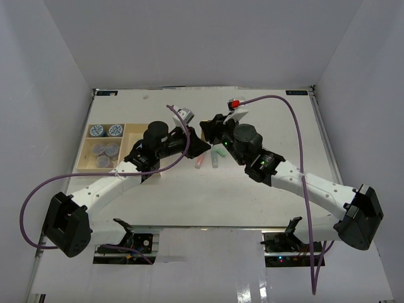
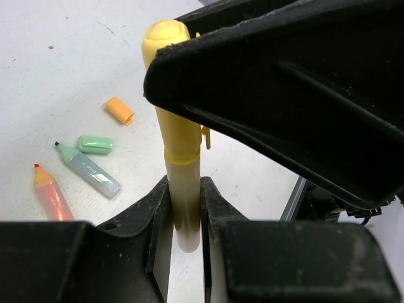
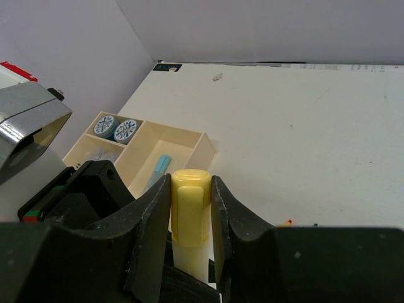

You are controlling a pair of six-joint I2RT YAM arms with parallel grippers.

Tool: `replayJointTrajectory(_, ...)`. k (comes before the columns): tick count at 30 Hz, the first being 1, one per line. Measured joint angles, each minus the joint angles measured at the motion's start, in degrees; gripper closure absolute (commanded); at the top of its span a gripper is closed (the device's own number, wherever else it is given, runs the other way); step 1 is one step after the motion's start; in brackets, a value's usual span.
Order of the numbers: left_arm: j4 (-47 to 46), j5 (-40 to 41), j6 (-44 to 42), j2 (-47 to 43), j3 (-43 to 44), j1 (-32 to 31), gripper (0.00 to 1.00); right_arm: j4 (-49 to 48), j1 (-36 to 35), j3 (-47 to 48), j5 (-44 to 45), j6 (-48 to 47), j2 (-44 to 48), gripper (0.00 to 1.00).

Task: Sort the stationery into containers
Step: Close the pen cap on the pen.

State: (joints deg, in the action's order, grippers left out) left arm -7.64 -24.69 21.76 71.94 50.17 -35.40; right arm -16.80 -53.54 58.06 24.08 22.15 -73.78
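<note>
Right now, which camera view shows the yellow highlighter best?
The left wrist view: the yellow highlighter shows nearly whole, from cap to barrel end. The right wrist view shows only its cap and part of the barrel between the fingers. In the top view I cannot make it out.

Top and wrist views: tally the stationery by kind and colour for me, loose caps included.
blue-lidded jars: 2
grey-purple jars: 3
yellow highlighter: 1
green highlighter: 1
orange-pink highlighter: 1
blue highlighter: 1
loose caps, green and orange: 2
Total: 11
</note>
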Motion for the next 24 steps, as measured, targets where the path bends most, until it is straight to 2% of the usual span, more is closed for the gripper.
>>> replayJointTrajectory(24,-0.11,0.13,-3.5,1.2,1.14,-0.48,0.83,8.55,0.22,3.02,-1.46,-1.99,0.94,0.92)
